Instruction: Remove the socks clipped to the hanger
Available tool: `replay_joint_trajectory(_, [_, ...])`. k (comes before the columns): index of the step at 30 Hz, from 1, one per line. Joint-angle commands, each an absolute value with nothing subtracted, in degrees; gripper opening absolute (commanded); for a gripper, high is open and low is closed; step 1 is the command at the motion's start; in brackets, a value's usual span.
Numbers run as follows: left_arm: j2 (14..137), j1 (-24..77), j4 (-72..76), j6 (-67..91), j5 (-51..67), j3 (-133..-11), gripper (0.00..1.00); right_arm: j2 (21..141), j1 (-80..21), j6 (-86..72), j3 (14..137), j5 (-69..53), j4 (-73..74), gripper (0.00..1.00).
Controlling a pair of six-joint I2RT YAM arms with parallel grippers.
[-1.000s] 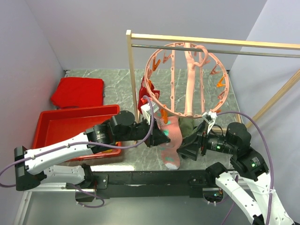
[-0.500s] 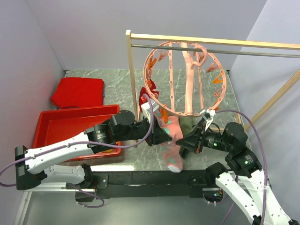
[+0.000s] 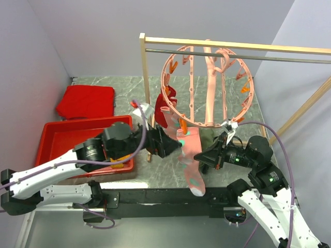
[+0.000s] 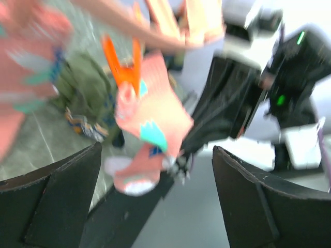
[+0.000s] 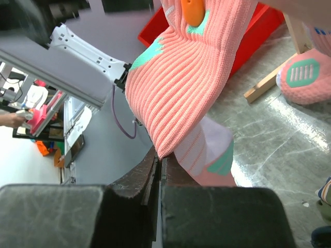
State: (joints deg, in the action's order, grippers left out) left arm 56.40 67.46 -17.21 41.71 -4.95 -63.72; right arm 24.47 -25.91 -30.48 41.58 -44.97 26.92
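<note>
Hanging above marbled tabletop, hanger, lilac walls

l hand spread wide, pink sock on orange clip.

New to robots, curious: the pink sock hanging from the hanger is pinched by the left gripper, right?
No: the right gripper pinches the pink sock hanging from the hanger, as the right wrist view shows; the left gripper stands open.
</note>
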Motion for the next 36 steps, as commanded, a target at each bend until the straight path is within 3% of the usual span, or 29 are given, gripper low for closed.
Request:
replay_joint_trajectory(1, [55.63, 67.24, -14.69, 41.05, -13.45, -67.32, 0.92, 22.94, -26.19, -31.99, 40.96, -46.41, 25.40, 0.00])
replay_joint_trajectory(9, [62.31, 65.48, -14.68, 42.72, -14.42, -71.97, 0.90, 23.38, -26.19, -31.55, 41.83, -46.67, 25.84, 0.00])
replay_joint_trajectory(20, [64.60, 63.90, -11.78, 43.16, -12.74, -72.60, 0.66, 23.73, -26.19, -31.46, 43.07, -46.41, 26.19, 0.00])
replay_joint_trajectory(36, [68.55, 61.96, -11.08, 42.71, -7.21, -75.15, 0.55, 24.00, -26.28, -30.67, 43.77, -46.41, 27.07, 0.00])
